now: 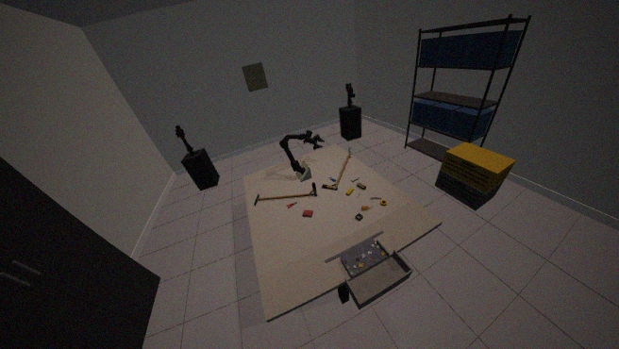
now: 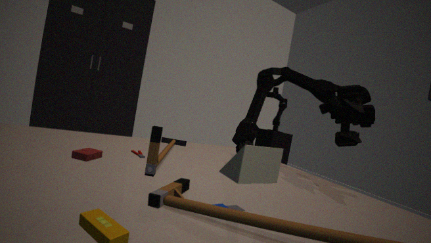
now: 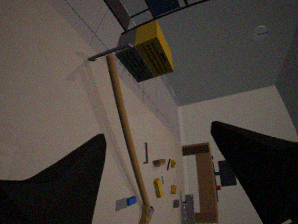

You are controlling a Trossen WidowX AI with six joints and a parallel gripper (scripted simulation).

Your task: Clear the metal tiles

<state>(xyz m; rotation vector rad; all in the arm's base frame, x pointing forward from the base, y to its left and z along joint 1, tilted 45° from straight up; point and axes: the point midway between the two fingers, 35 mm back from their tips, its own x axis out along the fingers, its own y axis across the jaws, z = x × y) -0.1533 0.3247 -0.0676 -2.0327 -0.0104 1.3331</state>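
My gripper (image 1: 323,142) (image 3: 160,133) is open and empty, raised above the table beside the arm's base. A long wooden-handled tool (image 1: 342,171) (image 2: 263,220) (image 3: 122,120) lies below it, with a thin grey bar at its far end and a black-ended crosspiece at the near end. A second long tool (image 1: 285,195) (image 2: 167,152) lies on the other side, with a black bar at one end. I cannot tell for sure which is the scraper. The steel plate (image 1: 362,248) bears several small tiles (image 1: 360,265). The catch box (image 1: 384,290) adjoins its far end.
A grey rail (image 1: 332,257) runs beside the plate. A red block (image 1: 308,213) (image 2: 87,154), pliers (image 1: 292,205) (image 2: 138,154), a yellow block (image 1: 350,191) (image 2: 103,226) (image 3: 158,187), a blue item (image 1: 332,179) (image 3: 131,200) and a yellow ring (image 1: 383,203) lie on the table.
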